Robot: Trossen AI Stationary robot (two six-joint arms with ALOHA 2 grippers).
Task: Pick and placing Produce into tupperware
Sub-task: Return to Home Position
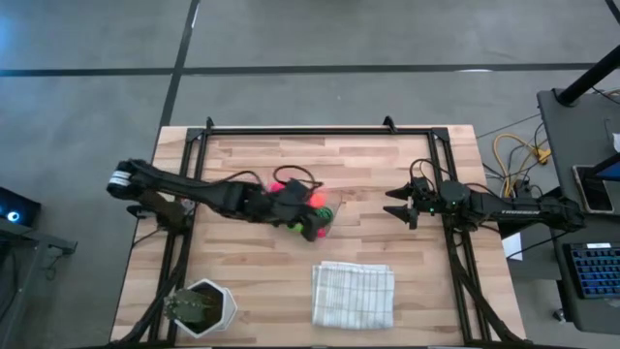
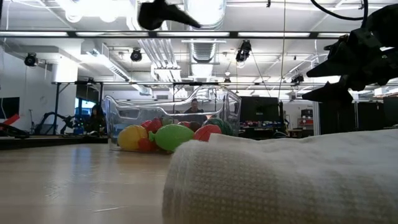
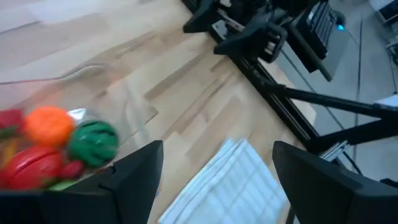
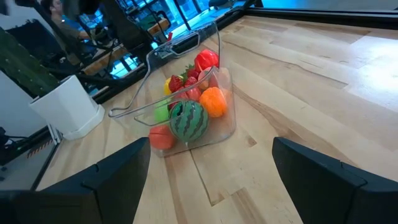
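Observation:
The tupperware (image 4: 219,46), a clear shallow container, stands on the wooden table left of centre. The produce (image 4: 189,118) lies heaped inside it: a striped green ball, an orange piece, and red, yellow and green pieces (image 2: 171,135). My left gripper (image 3: 217,162) hangs open above the container's near right part (image 1: 315,228), with nothing between its fingers; in the low view it shows high over the container (image 2: 168,14). My right gripper (image 1: 395,206) waits open at the table's right side, pointing toward the container, its fingers (image 4: 211,168) holding nothing.
A folded white cloth (image 1: 353,294) lies near the table's front edge, right of centre. A white hexagonal pot with a green plant (image 1: 201,308) stands at the front left corner. Bare wood lies between the container and my right gripper.

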